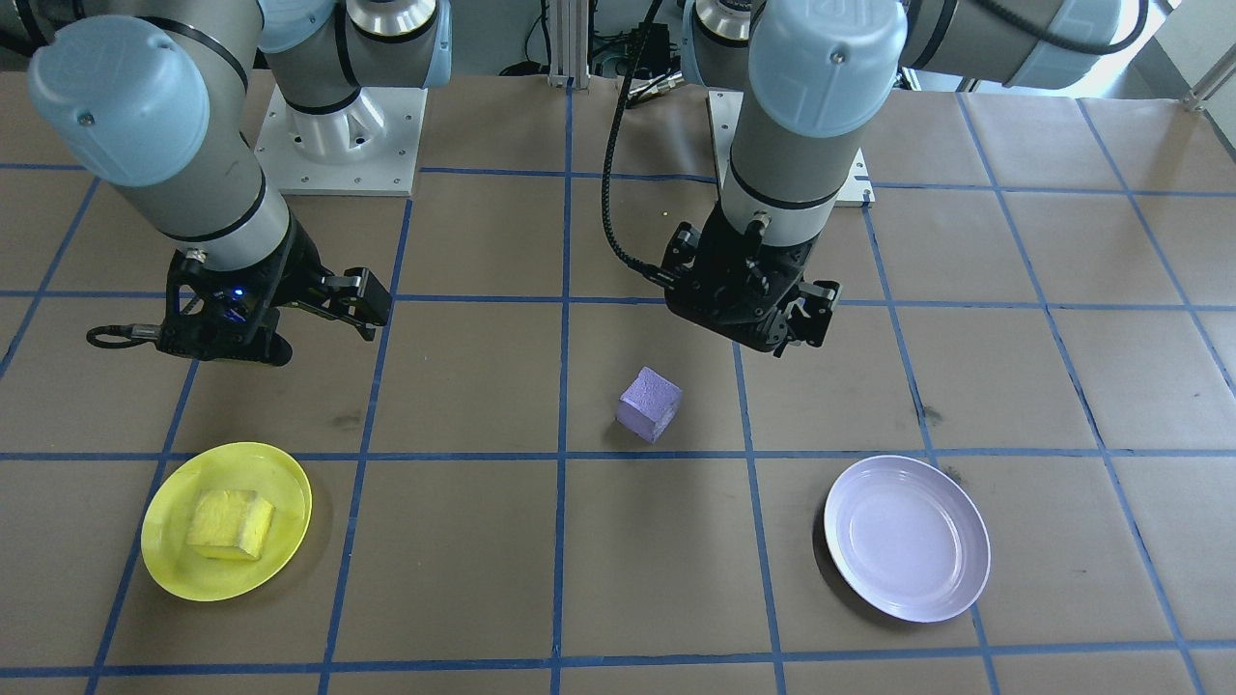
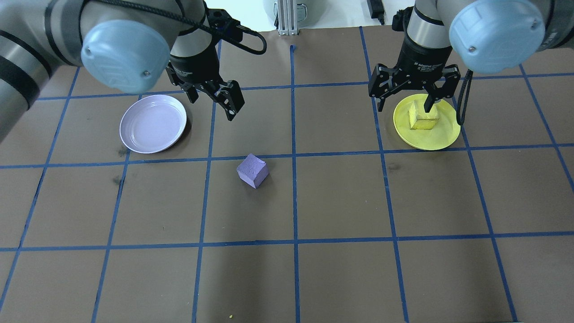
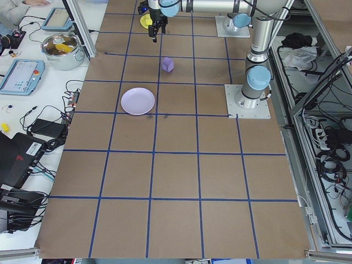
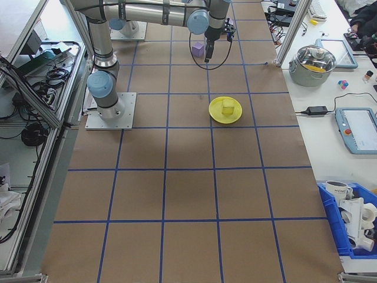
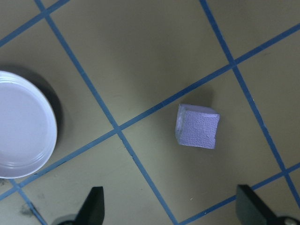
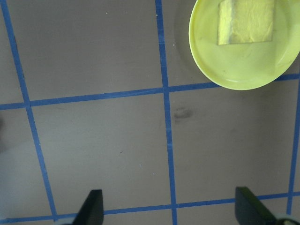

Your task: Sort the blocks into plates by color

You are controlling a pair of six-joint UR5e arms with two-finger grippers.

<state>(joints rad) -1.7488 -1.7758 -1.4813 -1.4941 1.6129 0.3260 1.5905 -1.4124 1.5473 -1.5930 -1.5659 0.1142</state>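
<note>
Lavender plate [image 2: 153,124] sits bare on our left, our left gripper [image 2: 214,97] hovering spread; purple block [image 2: 252,170] waits mid-table on brown paper with blue tape lines [image 2: 293,154]; yellow block [image 2: 423,118] rests in yellow plate [image 2: 441,138] off to one side of the spread right gripper [image 2: 407,96], cluttered benches beyond

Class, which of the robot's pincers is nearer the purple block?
The left pincer is nearer, hovering open just beyond the purple block. The right pincer is farther, open beside the yellow plate.

Two opposed high views, two end views, two downward wrist close-ups.
</note>
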